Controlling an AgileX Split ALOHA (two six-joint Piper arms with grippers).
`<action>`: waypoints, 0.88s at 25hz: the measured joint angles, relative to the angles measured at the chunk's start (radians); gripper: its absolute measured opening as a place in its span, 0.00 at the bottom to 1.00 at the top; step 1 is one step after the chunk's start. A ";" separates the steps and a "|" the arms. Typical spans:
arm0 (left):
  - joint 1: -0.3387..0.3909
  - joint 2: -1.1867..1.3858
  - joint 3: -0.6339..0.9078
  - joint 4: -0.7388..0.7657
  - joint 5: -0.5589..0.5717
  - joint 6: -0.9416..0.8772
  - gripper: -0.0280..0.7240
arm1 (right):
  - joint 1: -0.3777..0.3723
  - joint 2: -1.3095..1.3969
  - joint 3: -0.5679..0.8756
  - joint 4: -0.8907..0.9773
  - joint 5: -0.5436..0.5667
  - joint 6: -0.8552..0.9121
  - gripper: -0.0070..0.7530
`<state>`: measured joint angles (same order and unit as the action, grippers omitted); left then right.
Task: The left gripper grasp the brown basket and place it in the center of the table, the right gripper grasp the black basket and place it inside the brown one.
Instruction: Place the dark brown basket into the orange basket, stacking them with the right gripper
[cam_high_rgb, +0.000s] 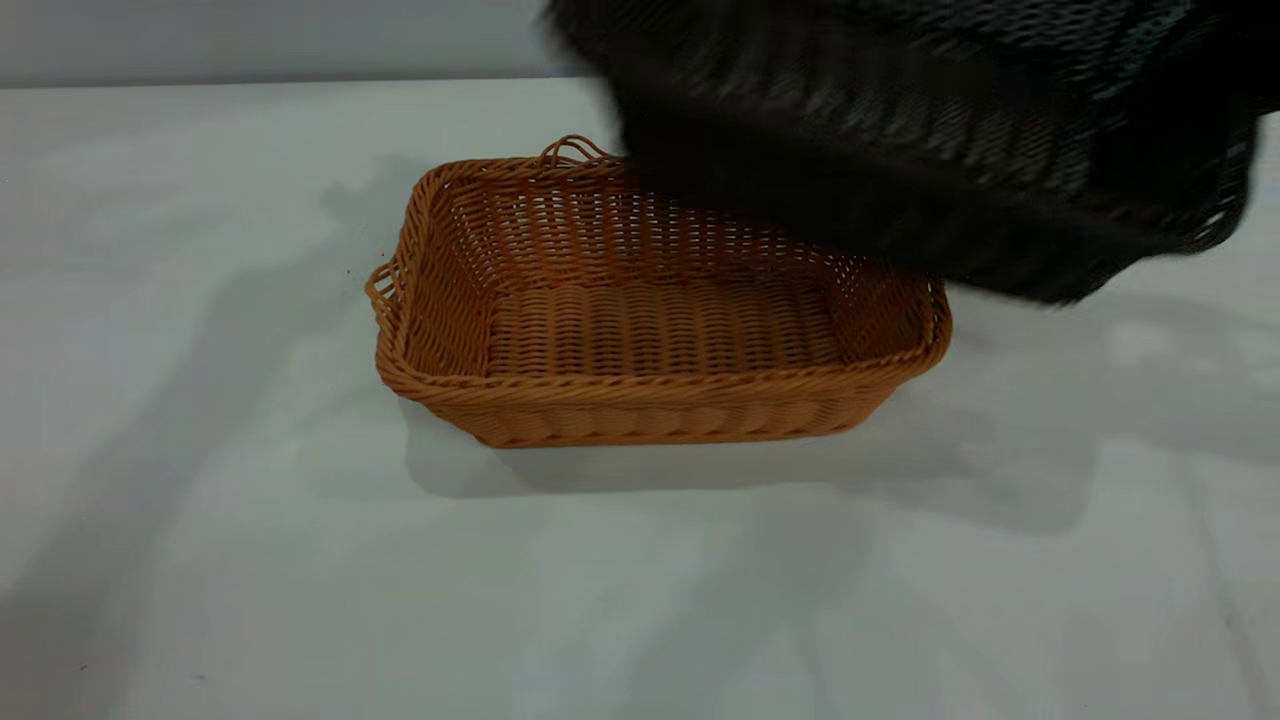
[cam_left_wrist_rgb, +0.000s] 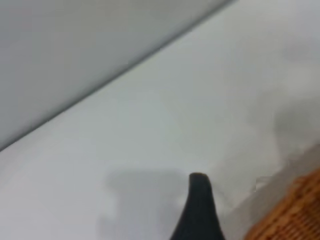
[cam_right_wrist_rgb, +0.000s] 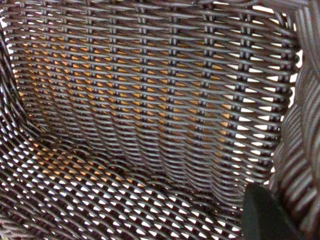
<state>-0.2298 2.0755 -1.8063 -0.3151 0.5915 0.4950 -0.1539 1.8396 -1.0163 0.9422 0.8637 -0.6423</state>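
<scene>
Near the middle of the broad pale grey-white tabletop (cam_high_rgb: 200, 560), flat on its base: a rectangular orange-brown woven wicker basket (cam_high_rgb: 660, 330), long side toward the camera. Braided rim all round, sloping sides, small loop handles at the left end and on the far rim. Nothing inside but its own ribbed floor.

Above and to the right of it, off the table: a rectangular very dark brown-black woven wicker basket (cam_high_rgb: 900, 140), tilted. Covers the orange-brown basket's far right corner in the exterior view; cannot tell there whether touching.

In the right wrist view, looking down into the dark basket (cam_right_wrist_rgb: 150, 115): tight dark weave with orange showing through the gaps over most of the floor, and pale table through the gaps along one side. Right gripper (cam_right_wrist_rgb: 265, 217) clamped on the dark basket at a side wall, one black finger inside against the weave.

Left gripper (cam_left_wrist_rgb: 199, 200) high over bare table just beside a corner of the orange-brown basket (cam_left_wrist_rgb: 295, 215), apart from it; only a dark tapering part in view, so cannot tell how wide it stands.

Open tabletop to the left, in front and to the right front of the orange-brown basket. Table's far edge just behind it, against a plain grey wall (cam_high_rgb: 250, 40).
</scene>
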 joint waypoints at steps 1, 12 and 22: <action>0.008 0.000 0.000 0.000 0.001 -0.005 0.75 | 0.044 0.000 -0.013 -0.027 0.000 0.023 0.11; 0.014 0.003 0.000 0.000 0.029 -0.007 0.75 | 0.310 0.137 -0.213 -0.195 -0.002 0.222 0.11; 0.014 0.003 0.000 0.000 0.049 -0.007 0.75 | 0.323 0.301 -0.325 -0.191 0.008 0.226 0.11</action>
<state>-0.2154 2.0781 -1.8063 -0.3147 0.6403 0.4877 0.1694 2.1406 -1.3409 0.7511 0.8718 -0.4163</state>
